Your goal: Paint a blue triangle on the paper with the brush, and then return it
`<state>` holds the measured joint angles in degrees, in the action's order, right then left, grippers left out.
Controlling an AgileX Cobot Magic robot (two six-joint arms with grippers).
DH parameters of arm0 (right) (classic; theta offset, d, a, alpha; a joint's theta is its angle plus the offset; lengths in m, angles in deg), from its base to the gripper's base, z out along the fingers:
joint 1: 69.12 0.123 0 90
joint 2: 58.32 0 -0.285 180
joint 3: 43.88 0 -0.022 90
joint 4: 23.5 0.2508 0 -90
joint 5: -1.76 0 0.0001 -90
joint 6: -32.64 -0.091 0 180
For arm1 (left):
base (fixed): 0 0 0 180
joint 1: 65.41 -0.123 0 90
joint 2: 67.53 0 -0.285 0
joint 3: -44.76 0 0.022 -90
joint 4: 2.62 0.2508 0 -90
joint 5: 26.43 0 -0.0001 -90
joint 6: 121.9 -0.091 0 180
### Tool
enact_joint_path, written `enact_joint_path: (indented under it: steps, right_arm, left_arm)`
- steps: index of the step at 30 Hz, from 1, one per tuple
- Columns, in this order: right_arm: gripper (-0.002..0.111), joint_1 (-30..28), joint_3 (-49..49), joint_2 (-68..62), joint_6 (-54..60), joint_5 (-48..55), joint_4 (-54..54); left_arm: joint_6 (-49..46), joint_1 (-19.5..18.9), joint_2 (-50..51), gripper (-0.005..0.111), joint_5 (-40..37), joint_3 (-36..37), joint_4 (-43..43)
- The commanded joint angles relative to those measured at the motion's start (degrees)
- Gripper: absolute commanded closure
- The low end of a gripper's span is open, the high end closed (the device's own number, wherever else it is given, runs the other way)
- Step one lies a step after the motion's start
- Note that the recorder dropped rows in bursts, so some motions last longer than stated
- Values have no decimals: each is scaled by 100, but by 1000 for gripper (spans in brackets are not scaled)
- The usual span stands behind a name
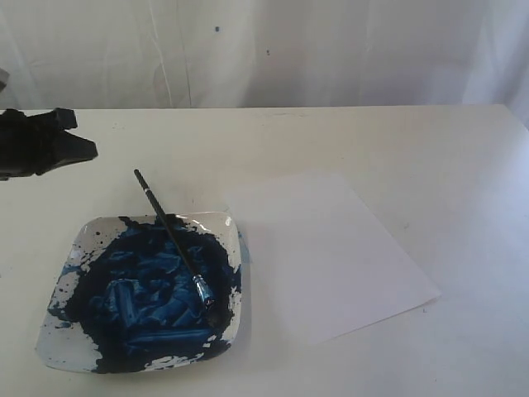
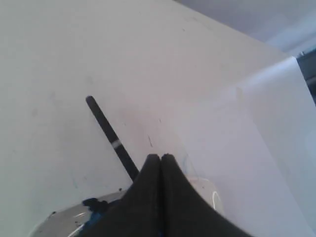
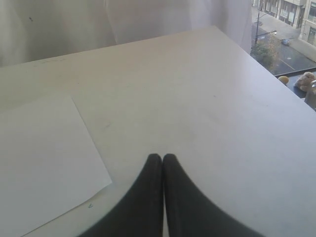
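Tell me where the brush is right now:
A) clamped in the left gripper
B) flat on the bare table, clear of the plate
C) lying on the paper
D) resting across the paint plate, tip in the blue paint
D: the brush lies across the plate with its tip in the blue paint. The left gripper is shut on nothing, and the paper is bare.

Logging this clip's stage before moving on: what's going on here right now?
Nothing is being handled at the moment. The brush lies across the plate, its tip in the blue paint and its handle sticking out past the rim. The paper beside the plate is blank, so no triangle is painted yet. The left gripper is shut and empty, off to the left of the plate. The right gripper is shut and empty over the table beside the paper.
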<state>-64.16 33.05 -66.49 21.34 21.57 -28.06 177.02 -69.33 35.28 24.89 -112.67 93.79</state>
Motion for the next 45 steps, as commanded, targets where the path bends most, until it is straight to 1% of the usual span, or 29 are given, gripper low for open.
enact_joint_path:
  steps: [1, 3, 4, 8, 10, 16, 31, 37, 40, 43, 45]
  right_arm:
    - [108, -45, 28, 38, 6, -14, -8]
    - [108, -45, 28, 38, 6, -14, -8]
    - [108, -45, 28, 38, 6, -14, -8]
    - [108, -45, 28, 38, 6, -14, -8]
    - [108, -45, 28, 38, 6, -14, -8]
    - [108, -45, 28, 38, 6, -14, -8]
    - [108, -45, 28, 38, 6, -14, -8]
    - [108, -45, 28, 38, 102, -25, -51]
    - [108, -45, 28, 38, 30, -344, 53]
    - [108, -45, 28, 38, -375, -1188, 784]
    - [108, -45, 28, 38, -522, -1576, 1063]
  left_arm:
    - [246, 5, 560, 107, 1310, -420, 289]
    - [185, 5, 716, 107, 1559, -514, 95]
    - [160, 5, 770, 107, 1548, -546, 72]
    - [-65, 5, 806, 107, 1100, -560, 100]
    - [-65, 5, 806, 107, 1081, -560, 125]
    - [-65, 5, 806, 107, 1274, -560, 115]
    - [-65, 5, 806, 107, 1273, -560, 10]
    - [-43, 5, 806, 107, 1493, -560, -45]
    - [-43, 5, 806, 107, 1662, -560, -155]
    - [-43, 5, 806, 107, 1799, -560, -326]
    - [-43, 5, 806, 107, 1821, -560, -350]
